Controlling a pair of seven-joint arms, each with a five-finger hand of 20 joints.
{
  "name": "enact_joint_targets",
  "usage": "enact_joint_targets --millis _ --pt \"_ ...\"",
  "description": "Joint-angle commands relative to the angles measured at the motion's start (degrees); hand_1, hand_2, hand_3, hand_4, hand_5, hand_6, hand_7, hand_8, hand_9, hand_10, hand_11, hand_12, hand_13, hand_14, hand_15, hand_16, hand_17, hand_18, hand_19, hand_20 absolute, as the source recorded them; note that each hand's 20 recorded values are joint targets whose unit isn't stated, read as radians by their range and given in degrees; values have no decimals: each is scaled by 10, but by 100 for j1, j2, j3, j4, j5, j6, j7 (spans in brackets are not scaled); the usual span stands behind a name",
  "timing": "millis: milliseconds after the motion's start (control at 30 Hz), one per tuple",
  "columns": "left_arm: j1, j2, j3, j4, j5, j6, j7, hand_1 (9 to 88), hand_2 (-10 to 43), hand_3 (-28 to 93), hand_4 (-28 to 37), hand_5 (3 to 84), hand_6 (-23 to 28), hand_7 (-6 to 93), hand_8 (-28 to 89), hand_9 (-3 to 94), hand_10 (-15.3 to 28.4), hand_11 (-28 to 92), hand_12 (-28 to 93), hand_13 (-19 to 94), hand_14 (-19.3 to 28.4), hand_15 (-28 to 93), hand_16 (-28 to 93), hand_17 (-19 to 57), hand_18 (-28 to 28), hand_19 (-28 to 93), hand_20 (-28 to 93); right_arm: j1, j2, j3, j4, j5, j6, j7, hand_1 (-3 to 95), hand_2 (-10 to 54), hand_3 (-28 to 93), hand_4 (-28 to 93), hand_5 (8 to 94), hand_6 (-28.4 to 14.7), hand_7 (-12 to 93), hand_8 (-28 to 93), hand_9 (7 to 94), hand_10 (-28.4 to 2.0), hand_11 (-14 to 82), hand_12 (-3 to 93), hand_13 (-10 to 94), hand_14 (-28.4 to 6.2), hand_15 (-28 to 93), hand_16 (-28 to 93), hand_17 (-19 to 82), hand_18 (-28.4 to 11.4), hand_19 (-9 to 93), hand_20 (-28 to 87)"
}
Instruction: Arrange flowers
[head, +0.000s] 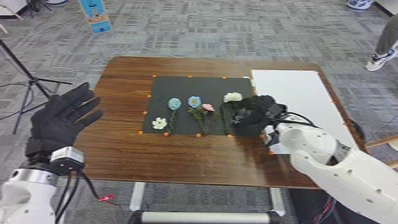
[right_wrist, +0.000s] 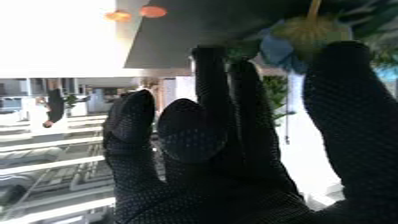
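R hand (head: 251, 111) wide, nr flwrs (head: 233, 97) on blk mat (head: 188, 85); L hand (head: 60, 119) wide too.

The robot has smooth, rounded white arms (head: 351, 177), skinny black wires (head: 64, 196), and bumpy black gloves (right_wrist: 231, 195) on both hands (head: 60, 119).

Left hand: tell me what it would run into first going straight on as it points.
Probably nothing close: ahead of the left hand the way looks free over the floor, though it might graze the far left corner of the table; depth is unclear.
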Motion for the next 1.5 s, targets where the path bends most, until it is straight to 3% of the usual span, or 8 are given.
enact_joint_targets --millis 33,333,467,600,800,900,1367,1500 --pt "-62 76 -63 0 -28 -51 5 196 -45 725 -283 347 41 200 -94 271 116 210 181 219 134 277 31 -101 221 440 116 -922 342 1147 -699 384 571 404 253 -95 807 -283 347 -42 166 -91 446 -133 116 159 607 -75 794 308 282 -214 806 517" --pt "37 76 -250 -9 -62 -190 -201 204 -47 724 -283 344 41 199 -93 266 117 206 179 216 133 271 29 -99 221 438 113 -2907 -358 3798 -421 8096 126 -2362 267 -91 886 -243 331 -36 161 -89 305 -113 102 219 111 -117 304 212 -9 -208 471 265" --pt "-7 -57 -553 38 -79 -839 -702 213 -49 722 -283 317 36 184 -90 244 109 185 176 202 138 221 27 -96 258 426 86 -3337 -708 4306 -218 9864 -734 -2998 335 -75 914 -245 365 46 154 -116 297 -59 65 203 118 -82 192 248 -33 -184 411 199" --pt "-34 -68 -689 28 133 -982 -852 232 -64 704 -283 259 23 161 -85 198 102 131 169 176 150 147 34 -94 283 440 16 -3821 -942 4826 -382 9816 -1126 -3231 305 -86 900 -237 362 49 137 -113 304 -53 49 196 142 -76 121 294 -35 -178 383 171" --pt "33 -3 -480 -68 580 -246 -364 245 -80 701 -282 255 23 161 -84 190 96 120 174 162 140 121 37 -107 232 428 8 -4485 -1312 5586 -941 8819 -1608 -3037 167 -67 835 -253 350 -41 67 -74 332 -110 27 197 209 -89 25 356 -16 -181 335 155" --pt "43 -42 -438 -49 359 -374 -256 237 -92 694 -283 264 30 166 -86 190 94 126 181 160 137 111 49 -108 216 406 35 -4730 -1471 5748 -1161 8733 -1708 -2953 126 -30 813 -262 349 -83 37 -64 325 -128 19 188 219 -102 6 352 -3 -185 322 150" --pt "-188 -263 -61 156 511 -775 -473 235 -95 645 -283 225 21 146 -78 160 82 60 178 124 137 10 55 -132 262 395 18 -5167 -2300 5656 -1474 8740 -1692 -2664 81 -10 771 -272 227 -43 5 -45 203 -119 -32 155 127 -126 -115 340 -110 -227 336 82" --pt "-142 -424 -154 104 825 -814 -564 233 -95 655 -283 220 17 149 -77 157 80 64 191 124 129 10 66 -139 261 396 19 -5104 -2366 5484 -1380 8294 -1701 -2665 106 -45 799 -266 256 -26 33 -54 222 -108 -21 164 141 -105 -107 358 -92 -208 332 74"
